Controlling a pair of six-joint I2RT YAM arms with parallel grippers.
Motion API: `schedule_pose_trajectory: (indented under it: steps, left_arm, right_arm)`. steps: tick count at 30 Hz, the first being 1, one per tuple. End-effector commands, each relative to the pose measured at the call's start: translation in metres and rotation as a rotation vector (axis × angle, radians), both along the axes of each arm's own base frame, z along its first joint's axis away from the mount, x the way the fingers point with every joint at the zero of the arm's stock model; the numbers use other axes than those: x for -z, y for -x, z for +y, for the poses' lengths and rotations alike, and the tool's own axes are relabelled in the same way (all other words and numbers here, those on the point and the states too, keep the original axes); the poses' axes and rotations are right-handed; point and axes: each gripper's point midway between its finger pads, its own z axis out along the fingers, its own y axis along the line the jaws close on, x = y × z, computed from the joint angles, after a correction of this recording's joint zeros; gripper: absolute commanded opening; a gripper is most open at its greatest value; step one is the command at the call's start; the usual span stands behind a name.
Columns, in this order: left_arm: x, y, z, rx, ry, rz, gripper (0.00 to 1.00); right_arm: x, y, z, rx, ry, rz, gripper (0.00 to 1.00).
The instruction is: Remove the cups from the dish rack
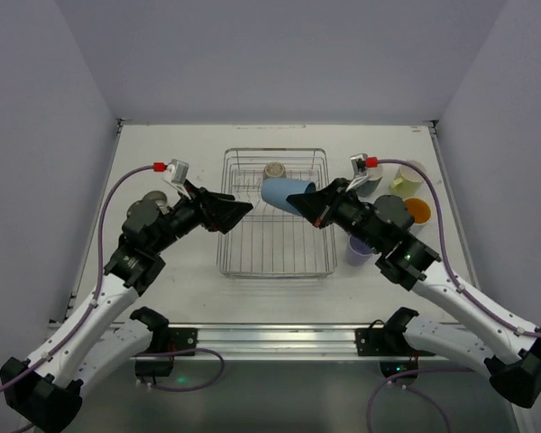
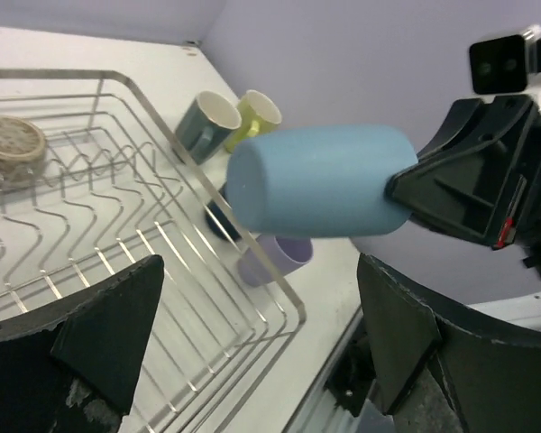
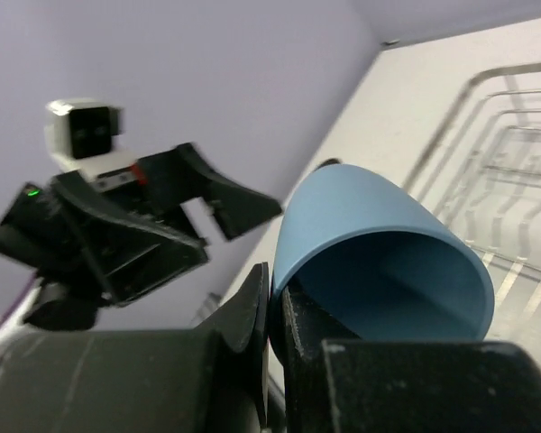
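Top view: the right arm [image 1: 406,257] covers part of the lavender cup [image 1: 358,252] and teal cup [image 1: 368,186]. The yellow-green cup [image 1: 406,177] and orange-lined cup [image 1: 417,210] stand in the open. All four are on the table [image 1: 162,271], right of the rack [image 1: 275,262]. The right gripper [image 1: 314,206] is clamped on the blue cup [image 1: 286,194], which lies sideways over the rack's right half, base toward the left; the grip itself is too small to read here. The beige cup [image 1: 274,170] sits inside the rack at the far end. The left gripper [image 1: 237,213] is at the rack's left edge, its spread not legible from above. Left wrist view: the fingers [image 2: 108,329] are wide apart, with nothing between them and touching nothing. The blue cup ahead is clear of the wires and hides most of a dark cup [image 2: 218,218] beyond the rack wall. The beige cup is upside down. Right wrist view: one finger [image 3: 250,316] is outside the blue cup's rim and the other inside, pinching the wall. The cup's mouth faces the camera, the left gripper is blurred, and the rack is cut off at the right edge.
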Motion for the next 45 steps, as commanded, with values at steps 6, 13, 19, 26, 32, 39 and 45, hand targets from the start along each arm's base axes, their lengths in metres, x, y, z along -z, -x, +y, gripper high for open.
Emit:
schedule_pose_trajectory:
  steps: [6, 13, 19, 26, 32, 39, 45]
  left_arm:
    - [0.021, 0.014, 0.064, -0.203, -0.405, -0.096, 0.93]
    - [0.057, 0.01, 0.084, -0.279, -0.505, -0.101, 0.93]
    - [0.055, 0.013, 0.085, -0.273, -0.516, -0.109, 0.93]
    - [0.056, 0.016, 0.083, -0.257, -0.514, -0.111, 0.93]
    - [0.059, 0.015, 0.083, -0.255, -0.519, -0.106, 0.93]
    - [0.061, 0.013, 0.081, -0.246, -0.524, -0.095, 0.93]
    - [0.062, 0.012, 0.08, -0.243, -0.526, -0.09, 0.93]
  right_arm:
    - [0.065, 0.001, -0.124, 0.324, 0.66, 0.184, 0.0]
    - [0.093, 0.005, -0.174, 0.387, 0.924, 0.369, 0.0]
    - [0.11, 0.004, -0.186, 0.393, 1.065, 0.454, 0.0]
    - [0.131, -0.003, -0.186, 0.361, 1.141, 0.497, 0.0]
    - [0.134, -0.015, -0.18, 0.355, 1.129, 0.482, 0.0]
    - [0.155, -0.021, -0.171, 0.312, 1.134, 0.511, 0.0]
    - [0.166, -0.019, -0.169, 0.29, 1.133, 0.532, 0.0]
